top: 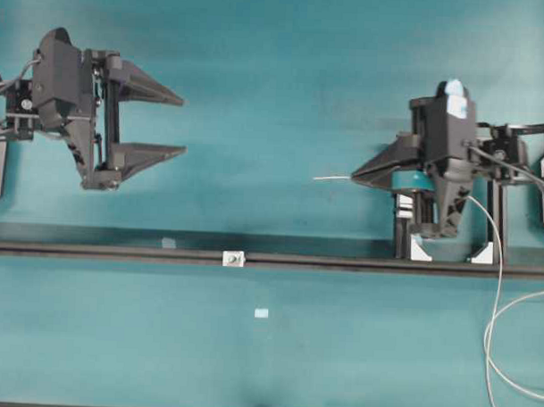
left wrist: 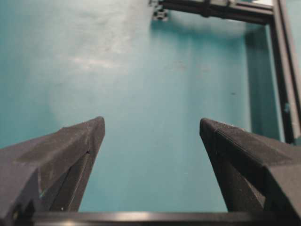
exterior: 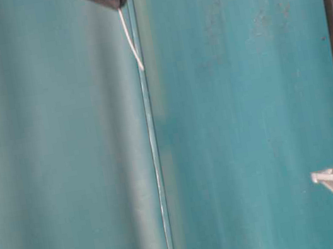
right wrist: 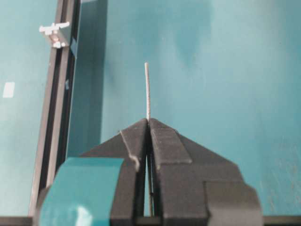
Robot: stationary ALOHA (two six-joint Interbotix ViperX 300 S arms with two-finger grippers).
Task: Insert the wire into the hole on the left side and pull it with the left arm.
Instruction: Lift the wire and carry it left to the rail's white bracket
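While my right claw (top: 355, 178) stands pinched tight on the thin, stiff grey-white wire (top: 331, 178) — a short end jutting past its tips — my all-black left claw (top: 183, 125) hangs wide apart, empty. Tiny silver-white square fitting (top: 233, 257) sits on the black rail (top: 118, 252), well apart from both.

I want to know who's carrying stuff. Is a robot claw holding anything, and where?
The right gripper pinches the wire near its straight end. The left gripper holds nothing.
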